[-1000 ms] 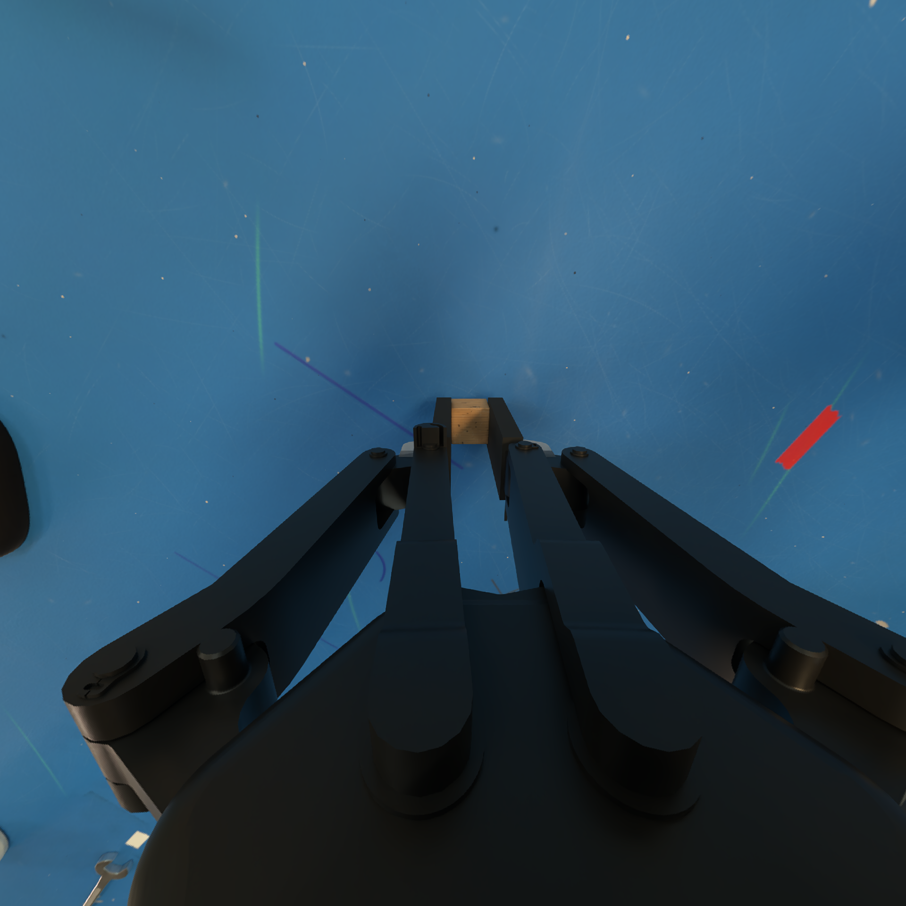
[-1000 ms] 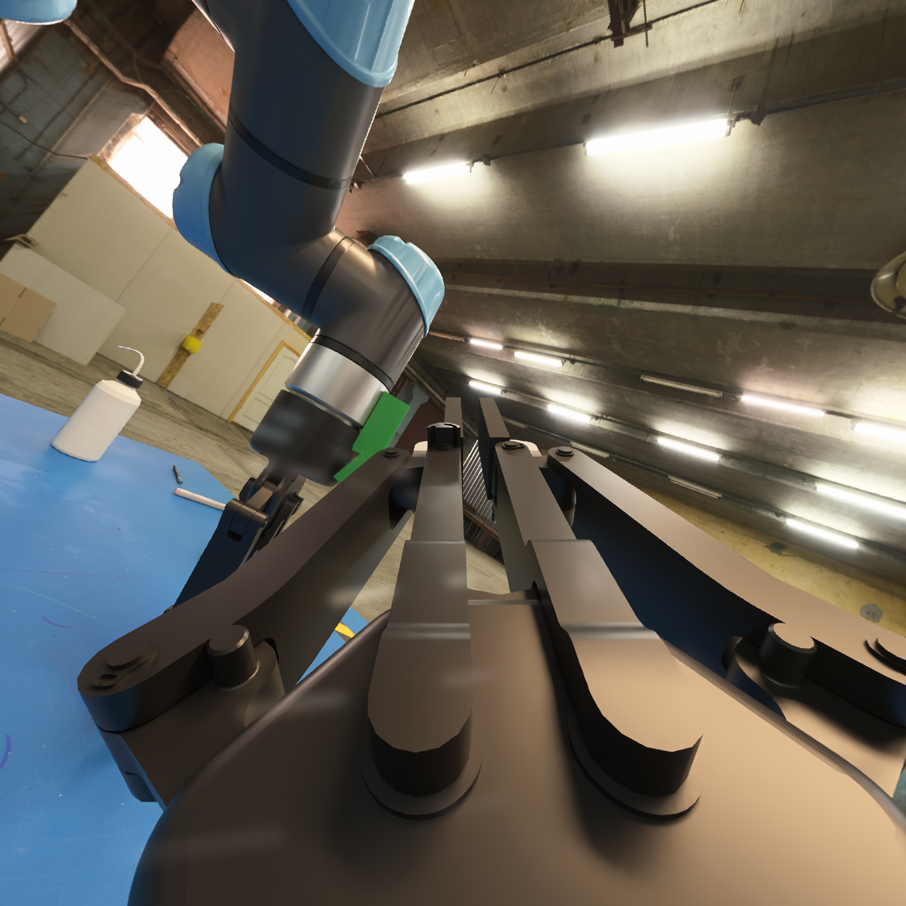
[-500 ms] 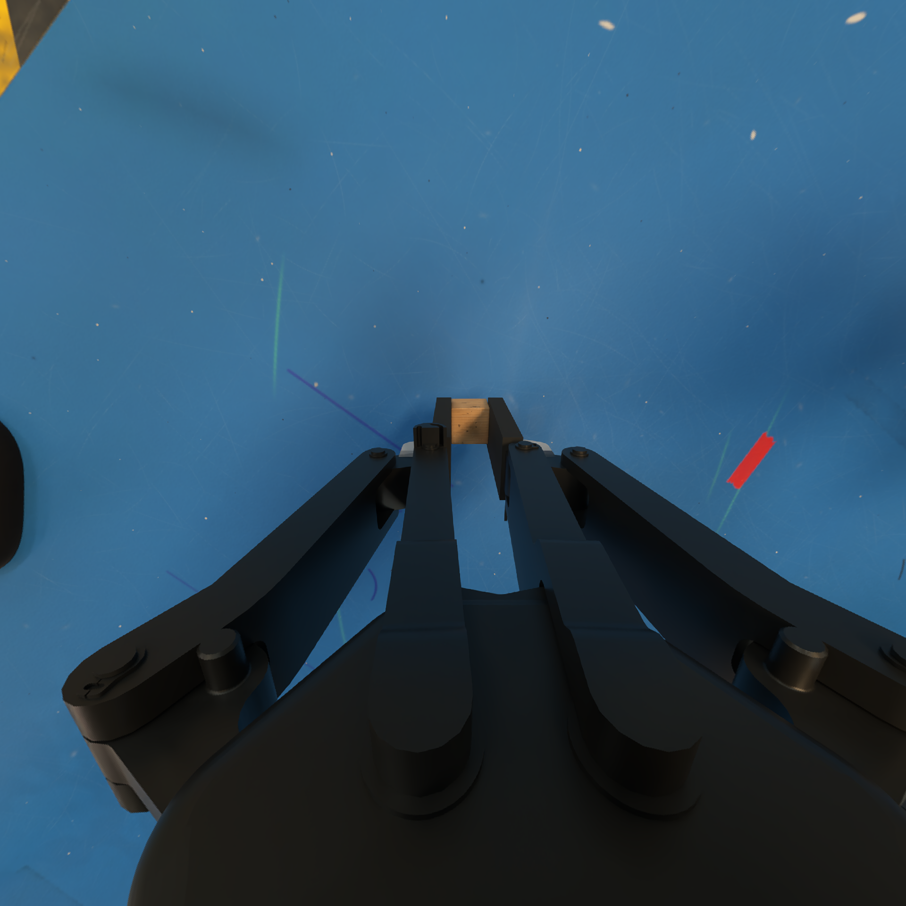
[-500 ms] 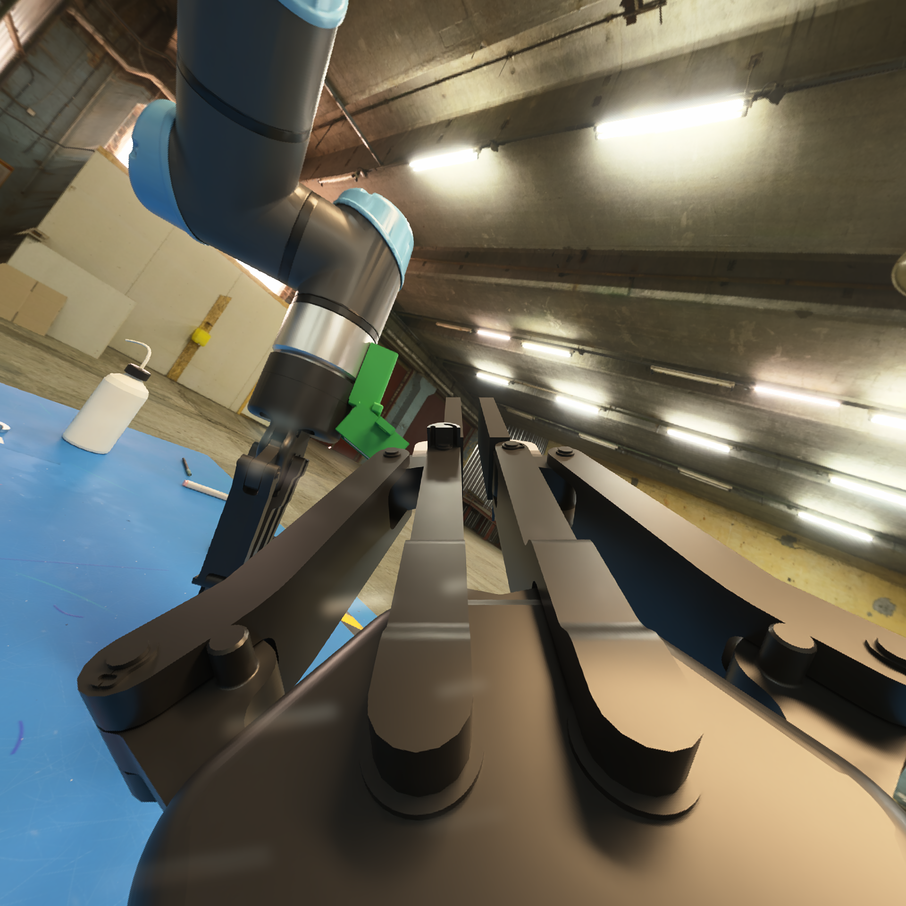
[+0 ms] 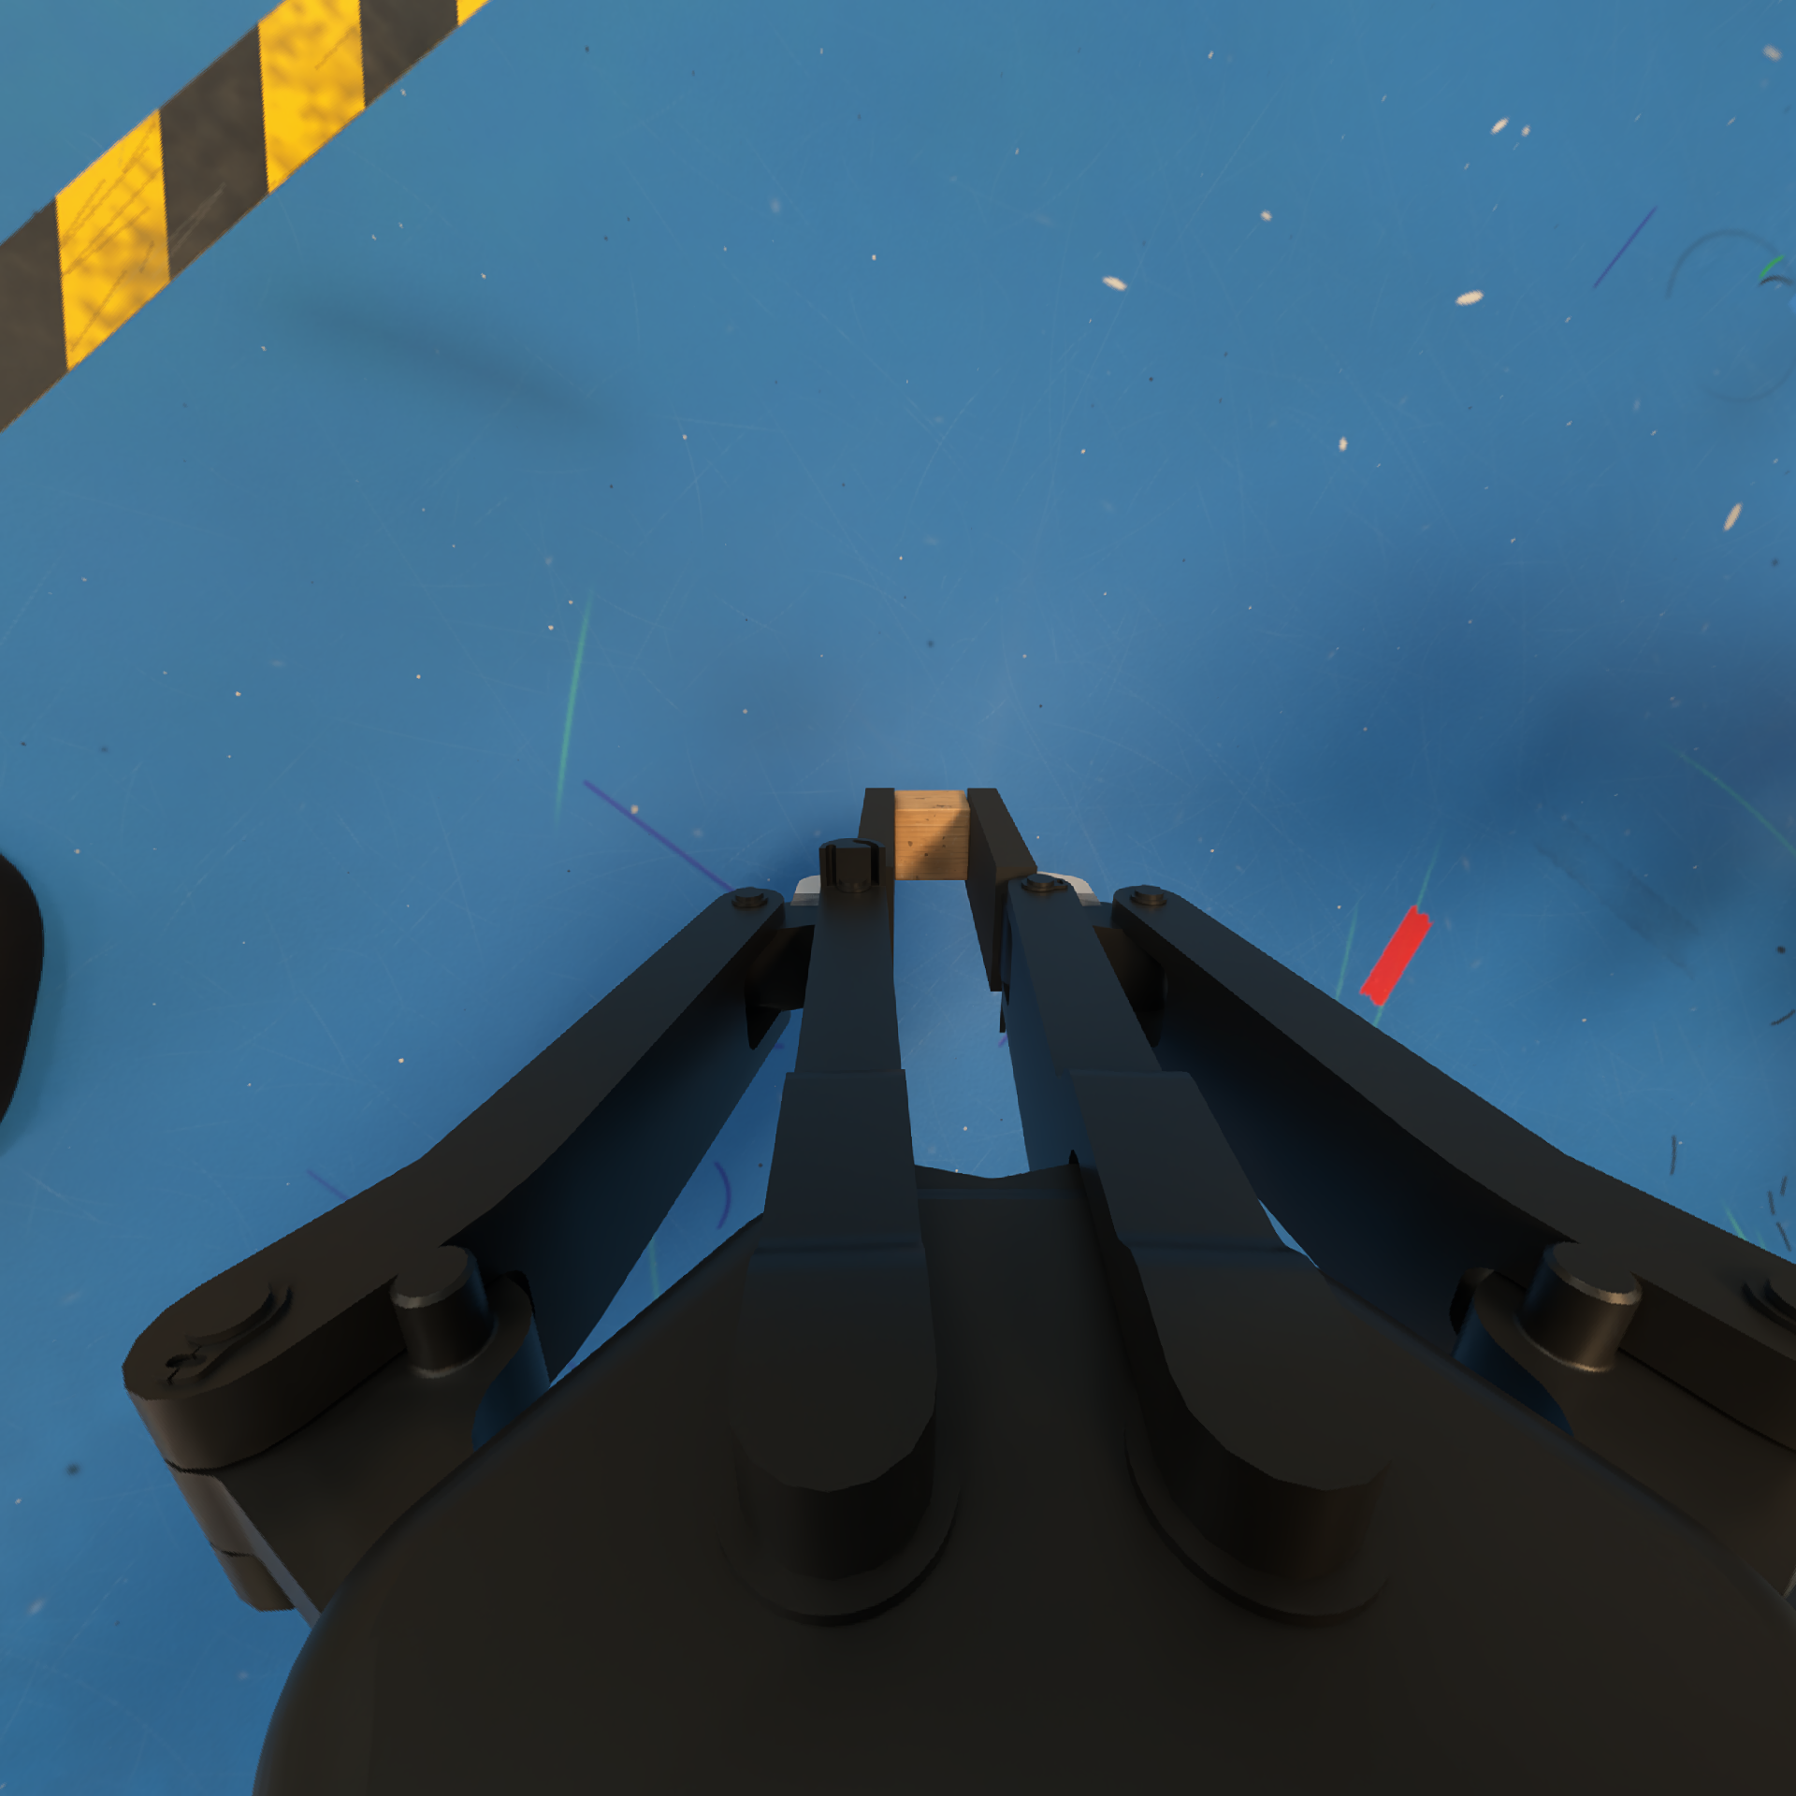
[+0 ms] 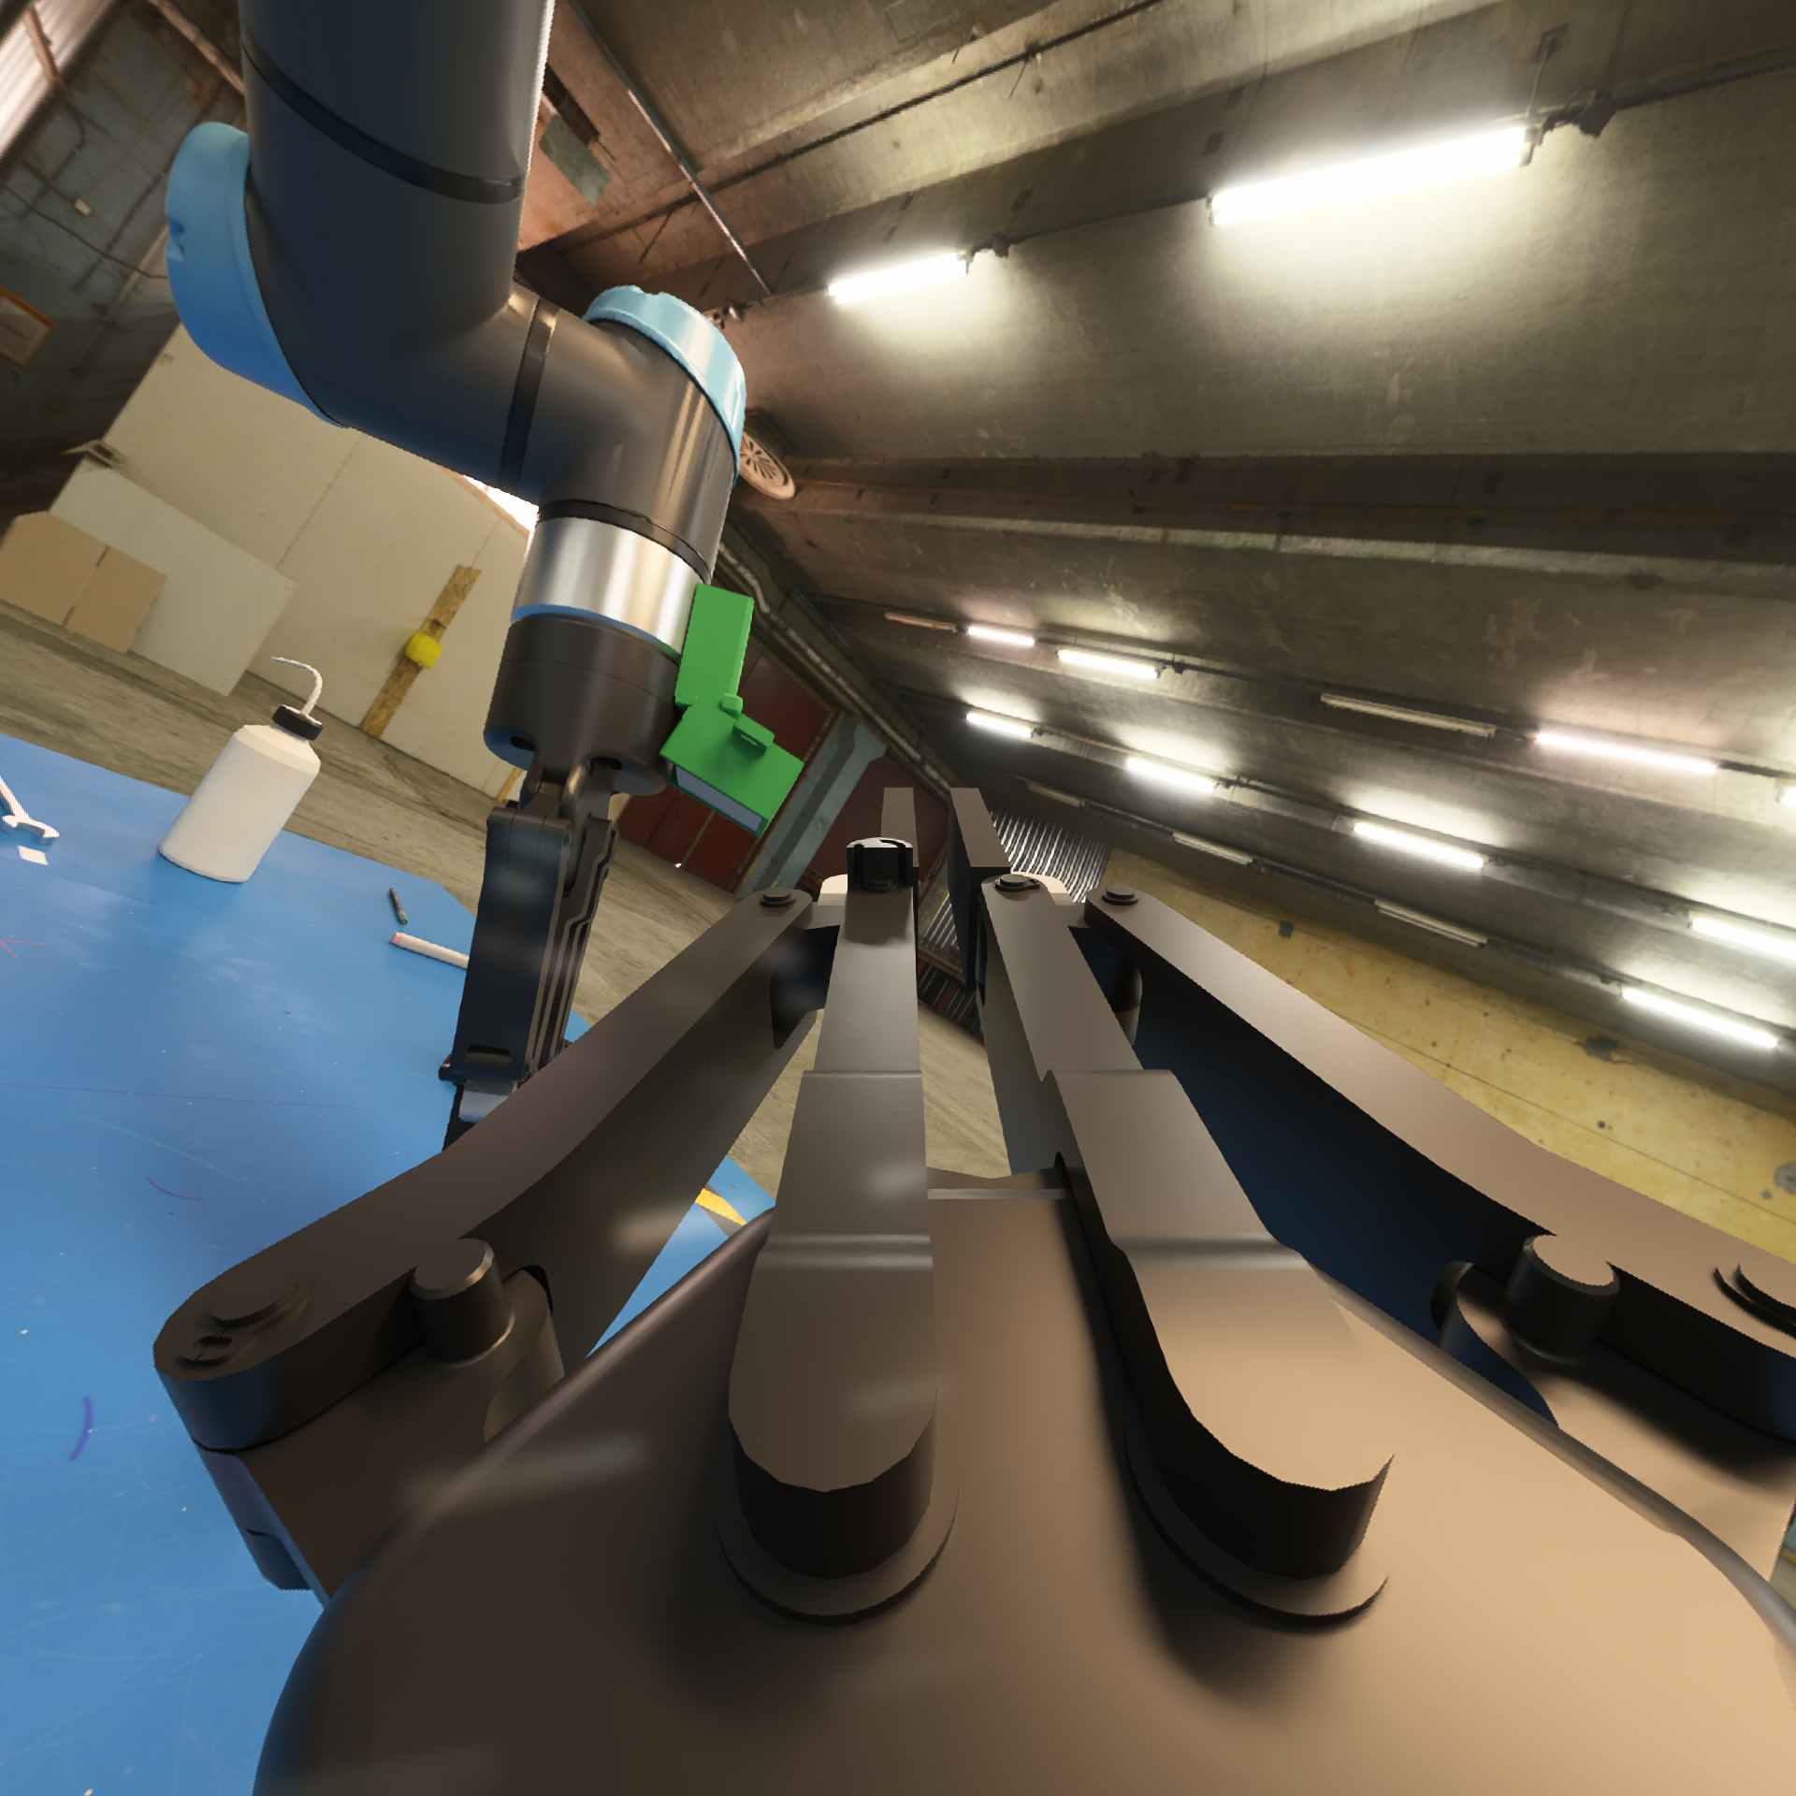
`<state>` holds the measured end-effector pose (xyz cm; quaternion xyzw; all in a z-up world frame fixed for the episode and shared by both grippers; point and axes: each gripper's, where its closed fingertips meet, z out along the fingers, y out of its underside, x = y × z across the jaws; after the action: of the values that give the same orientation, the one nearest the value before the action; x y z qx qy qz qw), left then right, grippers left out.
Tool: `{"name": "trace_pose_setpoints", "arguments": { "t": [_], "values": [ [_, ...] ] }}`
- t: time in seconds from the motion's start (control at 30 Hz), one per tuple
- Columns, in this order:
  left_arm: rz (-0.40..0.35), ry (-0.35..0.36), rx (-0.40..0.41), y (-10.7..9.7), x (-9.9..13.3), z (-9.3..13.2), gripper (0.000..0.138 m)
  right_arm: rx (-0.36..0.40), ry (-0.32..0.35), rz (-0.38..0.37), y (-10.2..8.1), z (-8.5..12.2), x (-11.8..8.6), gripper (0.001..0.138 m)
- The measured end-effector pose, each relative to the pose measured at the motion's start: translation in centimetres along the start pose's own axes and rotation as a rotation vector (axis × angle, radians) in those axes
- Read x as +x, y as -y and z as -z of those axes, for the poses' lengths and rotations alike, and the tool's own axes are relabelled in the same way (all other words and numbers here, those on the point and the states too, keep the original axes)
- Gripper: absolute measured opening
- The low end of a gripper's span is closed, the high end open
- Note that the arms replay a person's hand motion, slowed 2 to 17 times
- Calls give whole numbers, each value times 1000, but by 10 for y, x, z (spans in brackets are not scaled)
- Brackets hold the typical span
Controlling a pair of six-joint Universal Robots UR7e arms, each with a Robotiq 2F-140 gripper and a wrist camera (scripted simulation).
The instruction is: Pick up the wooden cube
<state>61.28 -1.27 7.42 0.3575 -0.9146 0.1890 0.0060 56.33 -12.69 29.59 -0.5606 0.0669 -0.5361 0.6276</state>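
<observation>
The small light wooden cube [image 5: 931, 834] sits between the fingertips of my left gripper [image 5: 931, 826], which is shut on it and holds it above the blue table [image 5: 875, 437]. In the right wrist view my right gripper [image 6: 931, 826] is shut with nothing between its fingers and points up and away over the table edge. The left arm and its gripper [image 6: 500, 1059] show farther off in that view, hanging over the blue table [image 6: 194, 1069]; the cube is hidden there.
A yellow-and-black striped band [image 5: 194, 165] marks the table edge at upper left. A red tape strip [image 5: 1395, 955] lies to the right. A white squeeze bottle [image 6: 243, 792], a marker [image 6: 428, 948], a pen [image 6: 397, 904] and a wrench [image 6: 24, 816] lie on the table.
My left gripper has risen with the cube held; the table looks farther away and the striped edge has come into view. The right gripper has stayed shut.
</observation>
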Motion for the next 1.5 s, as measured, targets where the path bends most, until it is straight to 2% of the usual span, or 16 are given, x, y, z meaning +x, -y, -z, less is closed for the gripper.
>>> {"name": "trace_pose_setpoints", "arguments": {
  "t": [0.47,0.9,1.2,1.5],
  "values": [
    [27,-78,164,17,4,23,20,-48,44,-18,-9,-4,-7,10],
    [59,-181,316,32,11,45,20,-92,81,-24,-16,-7,-13,10],
    [62,-241,385,39,17,57,20,-116,100,-26,-21,-8,-16,10],
    [59,-264,428,43,20,65,20,-136,116,-33,-24,-10,-18,10]
  ]
}}
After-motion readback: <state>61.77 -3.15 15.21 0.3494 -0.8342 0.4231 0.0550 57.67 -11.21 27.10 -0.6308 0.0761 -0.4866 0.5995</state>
